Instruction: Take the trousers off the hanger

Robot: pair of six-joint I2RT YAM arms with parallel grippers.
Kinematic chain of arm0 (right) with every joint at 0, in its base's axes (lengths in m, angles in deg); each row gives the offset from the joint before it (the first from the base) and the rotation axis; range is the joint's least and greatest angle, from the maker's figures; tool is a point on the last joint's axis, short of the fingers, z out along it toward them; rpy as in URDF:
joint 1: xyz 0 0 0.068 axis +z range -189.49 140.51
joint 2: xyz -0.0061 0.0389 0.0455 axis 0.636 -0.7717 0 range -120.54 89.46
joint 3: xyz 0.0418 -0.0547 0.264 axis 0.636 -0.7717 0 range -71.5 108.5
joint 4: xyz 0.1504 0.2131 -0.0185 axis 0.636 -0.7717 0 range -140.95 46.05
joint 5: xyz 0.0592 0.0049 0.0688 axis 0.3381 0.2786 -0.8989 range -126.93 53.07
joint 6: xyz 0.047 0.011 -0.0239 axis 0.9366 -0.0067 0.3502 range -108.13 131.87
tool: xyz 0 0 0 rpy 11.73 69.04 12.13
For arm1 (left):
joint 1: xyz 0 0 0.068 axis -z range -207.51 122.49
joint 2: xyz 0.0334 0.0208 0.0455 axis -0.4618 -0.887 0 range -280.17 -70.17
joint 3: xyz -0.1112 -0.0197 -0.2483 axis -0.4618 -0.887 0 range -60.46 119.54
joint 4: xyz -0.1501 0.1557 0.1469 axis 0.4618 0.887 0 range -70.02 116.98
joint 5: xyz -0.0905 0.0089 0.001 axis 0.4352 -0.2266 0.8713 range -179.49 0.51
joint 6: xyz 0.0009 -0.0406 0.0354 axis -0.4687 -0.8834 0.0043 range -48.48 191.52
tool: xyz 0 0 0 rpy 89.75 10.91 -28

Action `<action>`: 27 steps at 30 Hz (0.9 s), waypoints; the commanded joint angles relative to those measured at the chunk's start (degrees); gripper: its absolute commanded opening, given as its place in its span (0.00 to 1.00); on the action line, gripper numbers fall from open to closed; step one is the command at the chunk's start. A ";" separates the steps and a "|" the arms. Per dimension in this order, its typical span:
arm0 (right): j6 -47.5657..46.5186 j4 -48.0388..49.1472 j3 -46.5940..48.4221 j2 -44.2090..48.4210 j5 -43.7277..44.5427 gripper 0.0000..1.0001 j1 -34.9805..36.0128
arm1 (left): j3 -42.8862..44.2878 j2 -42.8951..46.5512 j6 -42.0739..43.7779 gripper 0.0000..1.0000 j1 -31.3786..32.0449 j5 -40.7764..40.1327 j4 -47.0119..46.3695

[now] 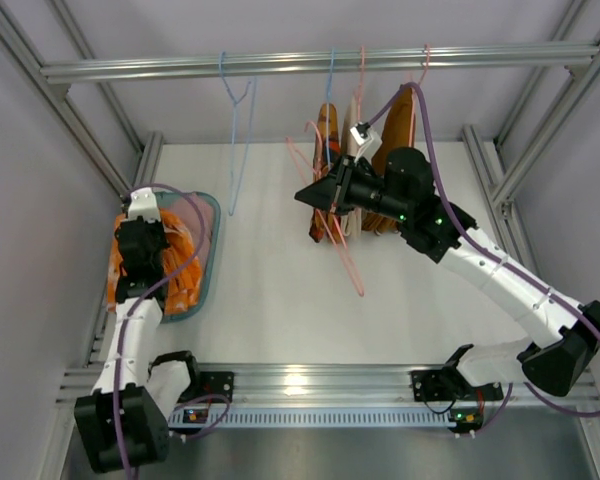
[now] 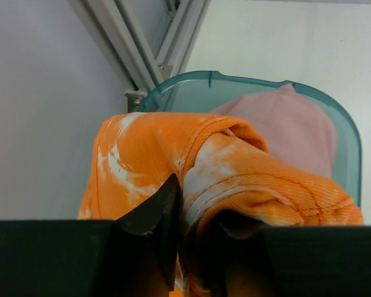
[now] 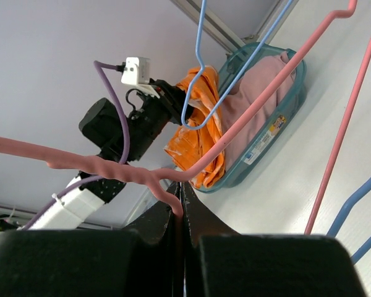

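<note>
White and bare across its middle, the bench [image 1: 280, 300] sits inside an aluminium frame with pale grey walls on both sides and a metal rail [image 1: 320, 62] crossing above its far edge. An empty blue hanger [image 1: 242, 160] hangs from that rail.

At the middle of the bench's left edge stands a teal basket [image 1: 215, 240]. The pink trousers [image 1: 190, 215] lie in its far part. The orange trousers [image 1: 185, 280], marked with white, are heaped over its left rim, off any hanger. The left gripper [image 2: 195, 210] is above the basket, its jaws pinching a fold of the orange trousers. One fingertip is buried in the cloth, and from above the wrist covers the jaws altogether.

Toward the far edge, right of centre, the right gripper [image 3: 180, 198] has its jaws closed tight on the wire of a pink hanger [image 3: 260, 102]. The hanging garments [image 1: 398, 125] beside it are seen edge-on. Which hanger carries which cannot be told, and the arm covers their middle parts.
</note>
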 commanded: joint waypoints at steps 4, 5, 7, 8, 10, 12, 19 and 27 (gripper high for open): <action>0.02 0.58 4.33 -0.82 -0.20 0.00 -0.71 | 4.31 3.50 -12.15 0.54 -5.59 20.28 4.27; -0.06 0.14 5.03 -1.00 -0.02 0.00 -0.62 | 4.32 4.73 -12.33 0.64 -5.59 21.98 5.15; -0.59 -0.74 5.91 -1.52 1.03 0.00 -0.62 | 4.84 8.42 -13.38 0.85 -5.59 24.10 8.65; -0.85 -1.26 6.87 -1.61 1.47 0.00 -0.45 | 5.54 9.31 -13.56 0.88 -5.59 24.19 10.59; -2.17 -3.19 8.72 -1.88 3.22 0.00 0.08 | 9.47 11.07 -14.52 0.88 -5.59 23.32 17.07; -3.14 -5.12 9.69 -2.05 4.46 0.00 0.61 | 13.17 13.17 -16.02 0.88 -5.59 24.27 21.75; -4.02 -8.91 13.73 -3.46 10.08 0.00 3.68 | 28.98 16.35 -16.12 0.99 -5.59 29.20 34.41; -0.60 -10.41 23.39 -11.35 13.08 0.00 5.18 | 33.41 16.43 -17.34 0.99 -5.59 31.48 38.03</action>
